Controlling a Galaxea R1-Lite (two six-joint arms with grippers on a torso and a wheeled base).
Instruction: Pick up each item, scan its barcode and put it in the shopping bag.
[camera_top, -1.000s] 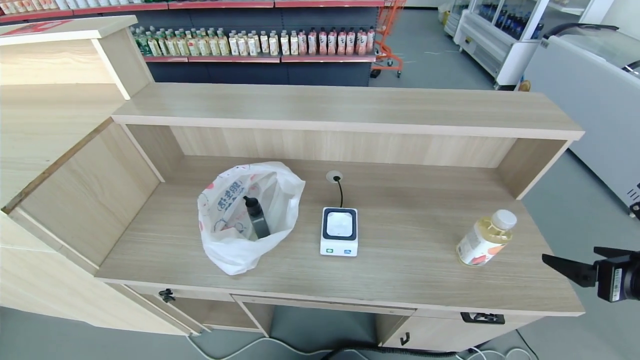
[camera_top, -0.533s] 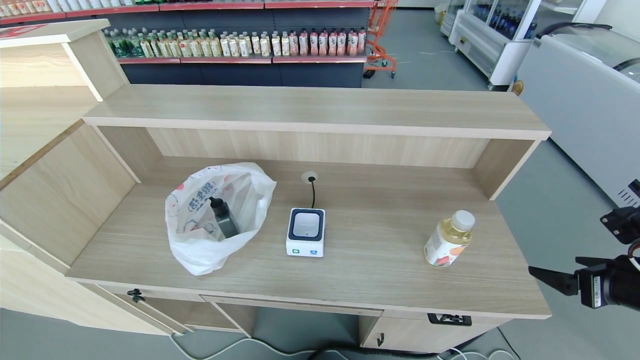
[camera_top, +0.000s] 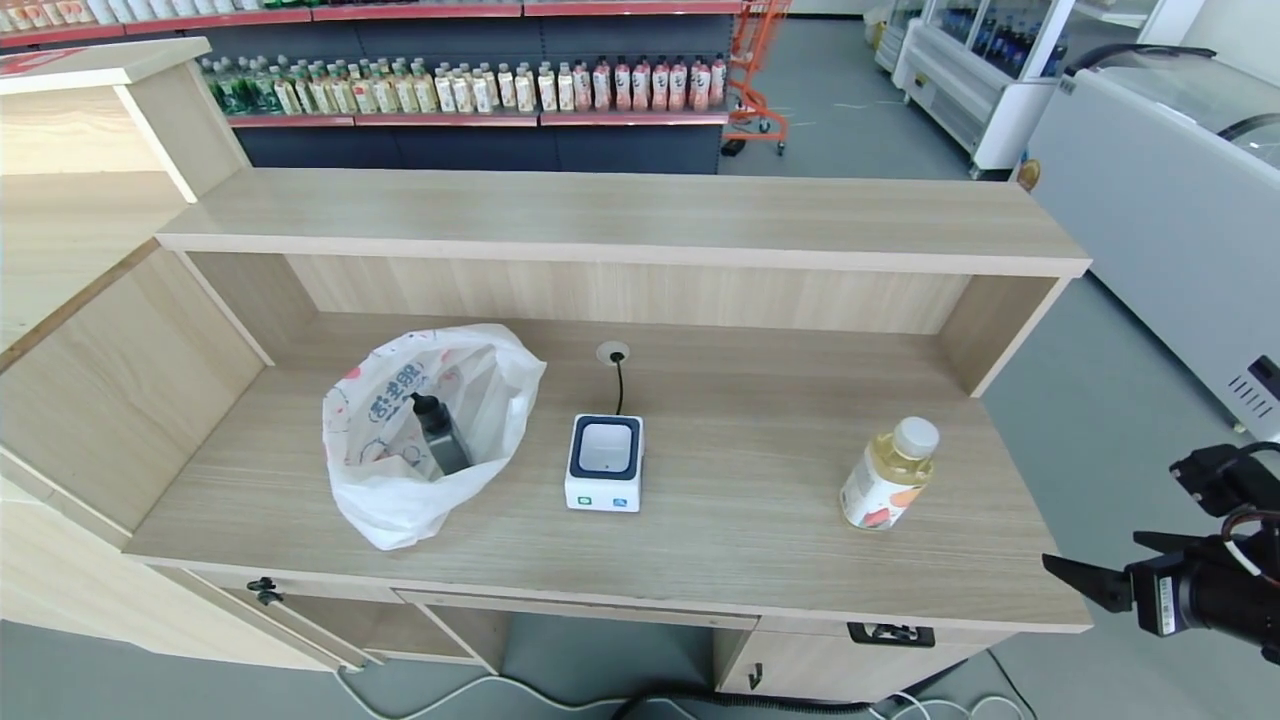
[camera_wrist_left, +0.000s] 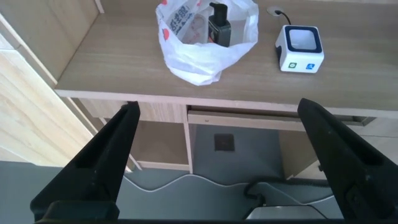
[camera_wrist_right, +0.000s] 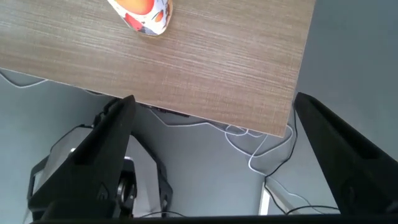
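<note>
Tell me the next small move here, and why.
Probably move the open right gripper toward the yellow drink bottle: it stands upright on the counter, nearest that arm, while a dark bottle already sits in the shopping bag.

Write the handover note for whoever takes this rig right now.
Left end effector: open, empty, off the counter's near edge.
Right end effector: open, empty, off the counter's near right corner.
Shopping bag open on the counter's left; scanner in the middle; drink bottle upright on the right.
Done: dark bottle is in the bag.
To do: pick up the drink bottle, scan it, bag it.
</note>
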